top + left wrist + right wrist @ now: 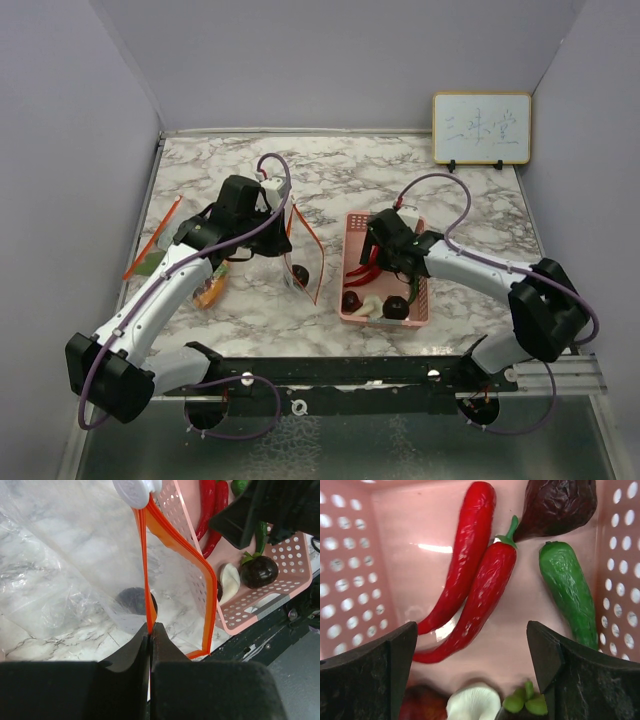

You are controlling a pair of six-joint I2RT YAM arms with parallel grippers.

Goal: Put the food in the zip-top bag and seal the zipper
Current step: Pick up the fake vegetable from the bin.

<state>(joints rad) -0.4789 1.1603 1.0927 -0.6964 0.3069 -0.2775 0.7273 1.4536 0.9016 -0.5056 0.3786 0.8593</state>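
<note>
Right now my left gripper (151, 627) is clenched on the orange rim of the bag (75, 555), low in the frame. My right gripper (471, 630) hangs released over the red chilies (485, 585) in the pink basket (350, 580). They look light, smooth and slippery, so I'd pinch one mid-body. The basket walls crowd both sides; the only open room is above

Chili peppers (487, 587) look glossy, the basket (350, 580) plastic.

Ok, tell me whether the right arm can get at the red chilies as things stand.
Probably yes: the right gripper hangs open directly above the red chilies in the pink basket, with nothing lying over them.
</note>
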